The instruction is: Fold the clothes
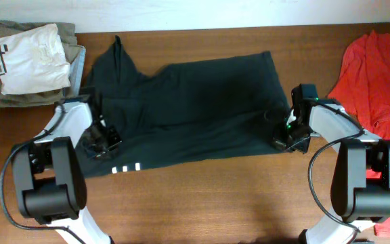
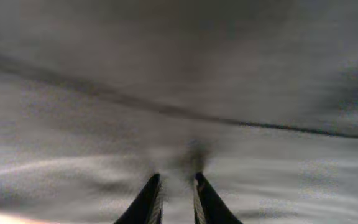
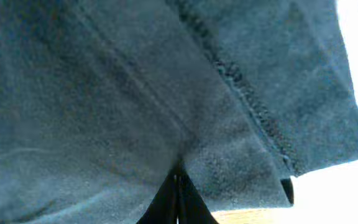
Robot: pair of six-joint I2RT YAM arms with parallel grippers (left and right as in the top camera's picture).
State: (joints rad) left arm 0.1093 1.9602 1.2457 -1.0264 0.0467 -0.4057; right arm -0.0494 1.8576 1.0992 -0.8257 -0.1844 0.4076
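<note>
The black T-shirt (image 1: 195, 112) lies spread across the middle of the table with its plain dark side up; a strip of white lettering shows at its front left edge. My left gripper (image 1: 105, 141) sits at the shirt's left front corner, jaws slightly open over the fabric (image 2: 176, 180). My right gripper (image 1: 284, 139) is at the shirt's right front corner, shut on the cloth near the stitched hem (image 3: 178, 177). The red T-shirt (image 1: 378, 81) with white print lies flat at the far right.
A pile of folded clothes (image 1: 29, 61), white on top of olive and grey, sits at the back left corner. The wooden table (image 1: 215, 196) shows bare in front of the black shirt.
</note>
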